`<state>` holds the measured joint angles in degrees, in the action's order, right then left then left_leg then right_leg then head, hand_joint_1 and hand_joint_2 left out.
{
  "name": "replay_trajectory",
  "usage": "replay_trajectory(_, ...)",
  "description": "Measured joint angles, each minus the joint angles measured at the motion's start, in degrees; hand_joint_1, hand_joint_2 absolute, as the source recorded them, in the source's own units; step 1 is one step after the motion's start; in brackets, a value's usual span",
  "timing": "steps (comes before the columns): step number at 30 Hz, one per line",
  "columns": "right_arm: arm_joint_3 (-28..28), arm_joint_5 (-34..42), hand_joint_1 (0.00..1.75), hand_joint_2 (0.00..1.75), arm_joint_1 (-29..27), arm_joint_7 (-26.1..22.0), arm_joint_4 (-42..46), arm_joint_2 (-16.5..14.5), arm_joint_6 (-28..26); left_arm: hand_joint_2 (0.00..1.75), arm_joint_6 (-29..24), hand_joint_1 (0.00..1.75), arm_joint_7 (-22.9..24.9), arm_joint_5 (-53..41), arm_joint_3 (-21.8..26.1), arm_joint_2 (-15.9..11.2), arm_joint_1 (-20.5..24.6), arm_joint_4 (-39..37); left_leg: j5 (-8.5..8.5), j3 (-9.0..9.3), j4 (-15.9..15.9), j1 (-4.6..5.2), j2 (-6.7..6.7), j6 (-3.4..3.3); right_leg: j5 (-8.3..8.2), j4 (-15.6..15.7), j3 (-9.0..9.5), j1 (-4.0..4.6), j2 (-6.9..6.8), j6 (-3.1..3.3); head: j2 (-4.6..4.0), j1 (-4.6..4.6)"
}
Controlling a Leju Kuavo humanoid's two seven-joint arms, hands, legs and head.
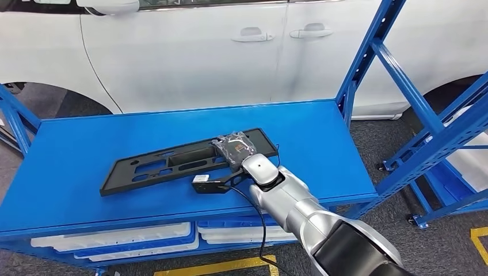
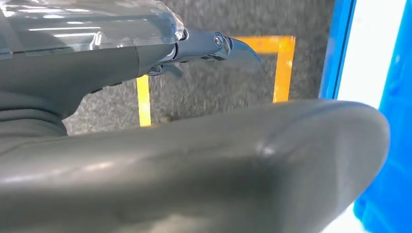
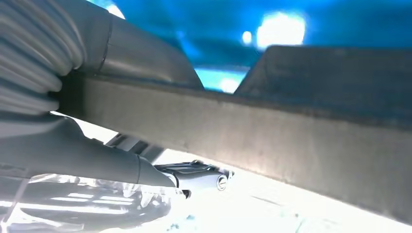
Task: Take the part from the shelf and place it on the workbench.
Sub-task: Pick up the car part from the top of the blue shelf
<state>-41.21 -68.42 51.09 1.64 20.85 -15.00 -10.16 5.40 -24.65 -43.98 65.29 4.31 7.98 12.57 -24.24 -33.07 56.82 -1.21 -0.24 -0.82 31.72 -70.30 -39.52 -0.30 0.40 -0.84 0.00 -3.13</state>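
1. Right hand (image 1: 233, 148), wrapped in clear plastic, lies on the black plastic panel (image 1: 172, 163) near the panel's right end; the right wrist view shows the thumb and a dark finger on opposite faces of the panel's edge (image 3: 272, 131), so the hand grips it.
2. Long and flat with cut-out slots, the panel rests on the blue bench (image 1: 69, 167), running diagonally from the front-left toward the back-right, about the middle of the top.
3. Left hand (image 2: 145, 53) hangs over grey floor with yellow tape lines (image 2: 284, 68); its fingers are stretched out and hold nothing.
4. Behind the bench's back edge stands a white car (image 1: 190, 52); a blue shelf frame (image 1: 426, 115) rises off the right edge.
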Motion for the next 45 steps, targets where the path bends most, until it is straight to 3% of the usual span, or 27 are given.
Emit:
replay_trajectory(1,0.76,0.67,1.75,1.75,-0.34,-0.68,0.43,0.01,-0.48,0.00,-0.21,0.00,-0.09,0.09,0.00,-0.03,-0.04,0.00,-0.03,-0.04,0.03,0.02,0.00,-0.02,0.85,-3.25,-1.77,-0.05,-0.03,-0.10,0.00,0.00)
replay_trajectory(2,1.46,1.14,1.75,1.75,-0.64,-1.14,0.85,0.01,-0.70,0.00,-0.35,0.00,-0.15,0.13,0.00,-0.07,-0.08,0.00,-0.07,-0.03,0.06,0.02,-0.03,-0.01,0.45,-4.30,-2.53,-0.07,-0.04,-0.10,0.00,0.00)
replay_trajectory(3,2.05,1.59,1.75,1.75,-0.85,-1.59,1.27,0.01,-0.80,0.00,-0.43,0.00,-0.19,0.15,0.00,-0.09,-0.12,0.00,-0.15,0.02,0.12,0.02,-0.08,0.04,-1.00,-2.98,-2.16,-0.08,-0.05,0.00,0.00,0.00)
replay_trajectory(5,3.31,3.64,1.75,1.75,-1.21,-3.71,2.52,0.01,-1.23,0.00,-0.56,0.00,-0.34,0.27,0.01,-0.10,-0.16,0.00,-0.41,0.12,0.28,0.02,-0.17,0.27,-5.35,4.84,1.16,-0.02,-0.06,0.50,0.00,0.00)
replay_trajectory(6,4.15,5.55,1.75,1.75,-1.53,-5.64,3.42,0.00,-1.63,0.00,-0.68,0.00,-0.49,0.41,0.01,-0.10,-0.18,0.00,-0.58,0.07,0.42,0.12,-0.20,0.49,-6.75,8.61,2.78,0.13,-0.06,0.80,0.00,0.00)
replay_trajectory(8,6.24,11.18,1.75,1.75,-2.74,-10.66,6.16,-0.01,-1.70,0.00,-0.93,0.00,-0.85,0.76,0.02,-0.10,-0.26,0.00,-0.76,-0.13,0.56,0.27,-0.19,1.02,-7.50,12.21,4.23,0.42,-0.02,1.29,0.00,-0.01)
replay_trajectory(11,10.67,26.89,1.75,1.75,-7.23,-20.87,15.00,0.29,3.75,0.00,-0.97,0.00,-1.71,1.41,0.04,-0.24,-0.42,0.00,-1.27,-0.22,0.80,0.09,-0.16,1.99,-7.40,12.71,4.48,0.45,-0.02,2.06,0.00,-0.02)
replay_trajectory(13,13.69,38.95,1.75,1.75,-11.02,-26.11,22.98,0.51,9.27,0.00,-0.76,0.00,-2.42,1.81,0.04,-0.40,-0.44,0.00,-3.55,-1.70,4.23,-0.04,-0.10,2.47,-7.45,13.17,4.83,0.20,-0.18,2.65,0.00,-0.02)
replay_trajectory(15,15.83,50.94,1.75,1.75,-14.28,-28.96,30.51,0.98,15.48,0.00,-0.75,0.00,-2.93,2.06,0.04,-0.55,-0.49,0.00,-7.09,-5.22,11.77,-0.07,-0.06,2.76,-7.29,13.23,4.99,0.25,-0.34,3.01,0.00,-0.02)
replay_trajectory(16,16.65,56.65,1.75,1.75,-15.95,-29.98,34.07,1.37,18.44,0.00,-0.87,0.00,-3.07,2.16,0.05,-0.67,-0.58,0.00,-8.20,-6.92,15.22,-0.08,-0.05,2.88,-7.19,13.22,5.09,0.30,-0.39,3.09,0.00,-0.02)
replay_trajectory(17,17.27,61.04,1.75,1.75,-17.68,-30.75,37.17,1.80,20.59,0.00,-0.98,0.00,-3.13,2.20,0.05,-0.78,-0.71,0.00,-8.26,-7.87,16.98,-0.08,-0.05,2.94,-7.07,13.19,5.21,0.34,-0.40,3.14,0.00,-0.02)
replay_trajectory(18,17.73,64.07,1.75,1.75,-19.28,-31.26,39.98,2.17,21.99,0.00,-1.07,0.00,-3.15,2.27,0.06,-0.87,-0.82,0.00,-7.18,-7.73,16.46,-0.08,-0.05,2.94,-6.94,13.13,5.35,0.34,-0.34,3.13,0.00,-0.02)
replay_trajectory(19,18.12,66.24,1.75,1.75,-20.62,-31.60,42.53,2.49,22.87,0.00,-1.11,0.00,-3.19,2.39,0.07,-0.97,-0.89,0.00,-5.13,-6.48,13.60,-0.08,-0.04,2.86,-6.78,13.01,5.49,0.32,-0.22,3.05,0.00,-0.02)
replay_trajectory(21,18.56,70.23,1.75,1.75,-22.62,-32.47,47.09,3.01,24.47,0.00,-1.04,0.00,-3.28,2.78,0.08,-1.14,-0.85,0.00,-1.45,-2.79,5.48,0.02,-0.04,2.48,-6.41,12.65,5.61,0.41,0.08,2.71,0.00,-0.01)
replay_trajectory(23,18.76,75.18,1.75,1.75,-24.83,-33.67,52.01,3.49,26.23,0.00,-0.98,0.00,-3.40,3.35,0.17,-1.23,-0.75,0.00,-0.57,-0.91,1.35,0.24,-0.13,1.93,-6.23,12.40,5.44,0.58,0.26,2.18,0.00,-0.01)
replay_trajectory(25,18.78,78.94,1.75,1.75,-27.15,-34.29,57.10,3.93,27.35,0.00,-0.94,0.00,-3.55,3.84,0.36,-1.27,-0.88,0.00,-0.79,-0.81,1.12,0.29,-0.23,1.35,-6.18,12.37,5.37,0.64,0.31,1.62,0.00,-0.01)
replay_trajectory(27,18.77,80.59,1.75,1.75,-28.70,-34.23,61.34,4.39,27.76,0.00,-0.86,0.00,-3.68,4.12,0.49,-1.28,-0.99,0.00,-0.65,-0.59,0.76,0.06,-0.17,0.70,-5.16,11.18,5.00,0.58,0.26,1.00,0.00,-0.01)
replay_trajectory(28,18.77,80.86,1.75,1.75,-29.14,-34.17,62.99,4.64,27.80,0.00,-0.80,0.00,-3.72,4.19,0.51,-1.28,-0.95,0.00,-0.57,-0.47,0.58,-0.09,-0.12,0.39,-3.87,9.16,4.13,0.53,0.22,0.69,0.00,-0.01)
replay_trajectory(31,18.77,81.16,1.75,1.75,-30.53,-34.13,66.35,5.43,27.95,0.00,-0.70,0.00,-3.78,4.23,0.57,-1.29,-0.89,0.00,-0.60,-0.41,0.57,-0.04,0.02,-0.01,1.17,-1.92,-1.21,0.09,0.14,0.04,0.00,0.00)
replay_trajectory(32,18.74,81.17,1.75,1.75,-31.08,-34.18,67.05,5.71,28.12,0.00,-0.66,0.00,-3.82,4.26,0.61,-1.29,-0.91,0.00,-0.64,-0.40,0.61,-0.03,0.03,-0.02,1.57,-4.22,-2.41,-0.05,0.12,-0.08,0.00,0.00)
replay_trajectory(33,18.63,80.96,1.75,1.75,-31.58,-34.32,67.78,6.03,28.37,0.00,-0.55,0.00,-3.96,4.31,0.69,-1.29,-0.93,0.00,-0.68,-0.39,0.67,-0.03,0.00,0.00,0.82,-4.24,-2.50,-0.19,0.08,-0.14,0.00,0.00)
replay_trajectory(34,18.39,80.49,1.75,1.75,-31.99,-34.55,68.53,6.38,28.71,0.00,-0.38,0.00,-4.18,4.37,0.78,-1.29,-0.96,0.00,-0.73,-0.36,0.74,-0.03,-0.04,0.07,-0.90,-1.75,-1.34,-0.30,0.03,-0.11,0.00,0.00)
replay_trajectory(36,17.46,78.61,1.75,1.75,-32.65,-35.28,70.26,7.15,29.27,0.00,0.06,0.00,-4.82,4.46,0.93,-1.29,-1.01,0.00,-0.88,-0.33,0.99,0.07,-0.15,0.38,-4.58,6.29,2.60,-0.38,-0.06,0.14,0.00,0.00)
replay_trajectory(38,16.10,76.13,1.75,1.75,-33.34,-36.12,71.96,8.04,29.51,0.00,0.32,0.00,-5.35,4.48,0.99,-1.29,-1.11,0.00,-0.94,-0.40,1.22,0.28,-0.21,0.88,-6.06,11.01,4.82,-0.21,-0.05,0.54,0.00,-0.01)
replay_trajectory(42,12.23,73.19,1.75,1.75,-34.25,-35.75,74.91,9.92,29.46,0.00,0.22,0.00,-5.07,4.38,1.32,-1.33,-1.55,0.00,-1.70,-0.71,1.82,0.10,-0.15,2.19,-6.61,11.88,4.77,-0.15,0.02,1.87,0.00,-0.01)
replay_trajectory(43,11.31,73.08,1.75,1.75,-34.17,-35.16,75.71,10.16,29.10,0.00,0.15,0.00,-4.77,4.31,1.38,-1.34,-1.63,0.00,-3.13,-1.29,3.40,0.04,-0.12,2.43,-6.87,12.10,4.68,-0.22,-0.07,2.27,0.00,-0.02)
replay_trajectory(45,10.08,73.06,1.75,1.75,-34.07,-34.23,77.27,10.48,28.08,0.00,0.07,0.00,-4.19,4.14,1.40,-1.38,-1.71,0.00,-7.53,-3.48,9.57,-0.01,-0.07,2.73,-7.27,12.27,4.34,-0.17,-0.31,2.81,0.00,-0.02)
